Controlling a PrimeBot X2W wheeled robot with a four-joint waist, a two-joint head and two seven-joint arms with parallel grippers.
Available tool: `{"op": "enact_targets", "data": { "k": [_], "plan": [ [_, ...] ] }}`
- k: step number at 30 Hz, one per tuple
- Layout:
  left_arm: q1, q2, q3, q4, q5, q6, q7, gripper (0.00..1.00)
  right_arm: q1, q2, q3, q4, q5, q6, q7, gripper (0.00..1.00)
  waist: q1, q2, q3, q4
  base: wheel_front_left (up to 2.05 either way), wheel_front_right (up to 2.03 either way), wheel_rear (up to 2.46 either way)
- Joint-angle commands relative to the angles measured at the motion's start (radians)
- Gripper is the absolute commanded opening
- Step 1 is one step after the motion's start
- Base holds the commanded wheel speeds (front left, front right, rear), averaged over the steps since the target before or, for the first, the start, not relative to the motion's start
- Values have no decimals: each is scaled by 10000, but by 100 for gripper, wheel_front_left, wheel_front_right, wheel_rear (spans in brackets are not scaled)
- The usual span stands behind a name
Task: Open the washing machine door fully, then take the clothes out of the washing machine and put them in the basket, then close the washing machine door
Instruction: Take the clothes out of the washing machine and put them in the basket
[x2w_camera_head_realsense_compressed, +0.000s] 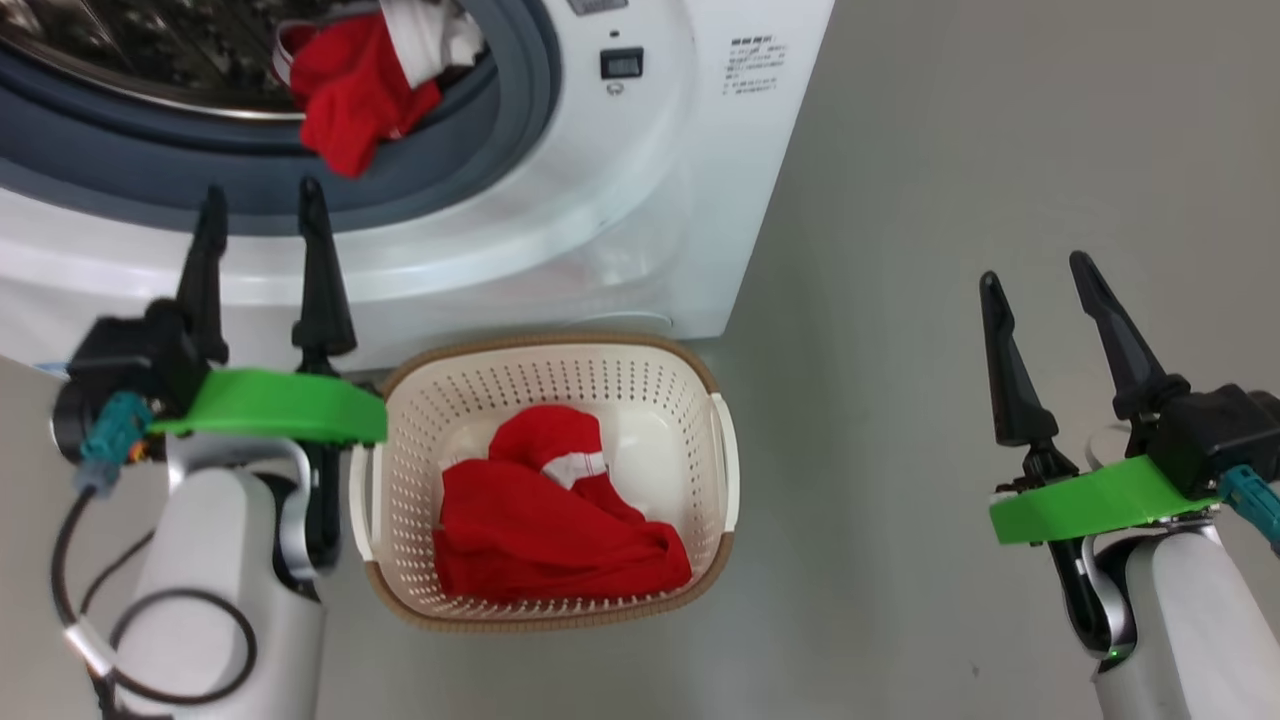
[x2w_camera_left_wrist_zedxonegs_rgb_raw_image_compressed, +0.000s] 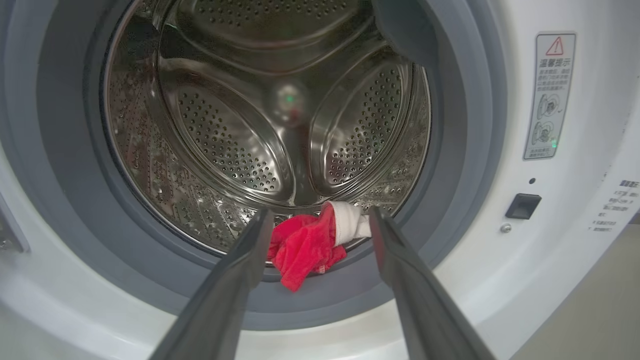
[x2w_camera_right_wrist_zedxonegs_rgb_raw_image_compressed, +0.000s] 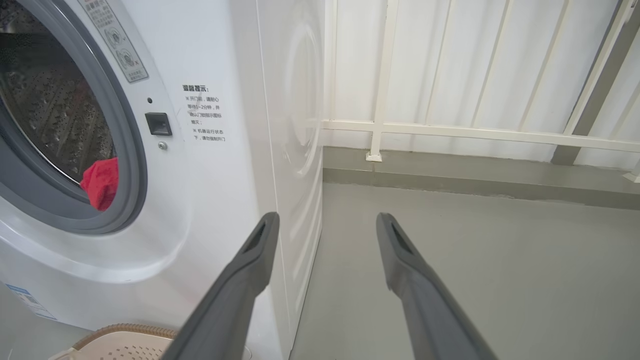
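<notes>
While red clothes (x2w_camera_head_realsense_compressed: 350, 95) hang from the washing machine (x2w_camera_head_realsense_compressed: 620, 200)

Where they cross the grey ring (x2w_camera_head_realsense_compressed: 500, 130), the loose end points down. More red cloth (x2w_camera_head_realsense_compressed: 550, 530) lies in the basket (x2w_camera_head_realsense_compressed: 560, 345) just in front. Left gripper (x2w_camera_head_realsense_compressed: 261, 187) faces the drum (x2w_camera_left_wrist_zedxonegs_rgb_raw_image_compressed: 225, 125), fingers wide, empty. Right gripper (x2w_camera_head_realsense_compressed: 1034, 265) stands aside, wide and empty

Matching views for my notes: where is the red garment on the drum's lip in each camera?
Head view: red garment top, left of centre, over grey gasket.
Left wrist view: garment low centre, between the fingers.
Right wrist view: garment left edge.
Shared landmark: black latch socket to its right.
</notes>
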Motion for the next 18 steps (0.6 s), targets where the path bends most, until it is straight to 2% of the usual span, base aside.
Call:
{"op": "enact_targets", "data": {
  "k": [1, 9, 18],
  "plan": [
    [-459, 211, 356, -83, 202, -64, -80, 100, -302, -33, 288, -329, -72, 62, -63, 100, 0, 0, 596, -98, 0, 0, 0],
    [-1931, 211, 952, 1102, -407, -707, -80, 100, -597, -33, 461, -335, -70, 62, -63, 100, 0, 0, 1389, -286, 0, 0, 0],
    [-3608, 359, 1086, 2459, -130, -895, -80, 100, -878, -33, 591, -366, -137, 62, -63, 100, 0, 0, 1978, -363, 0, 0, 0]
  ]
}}
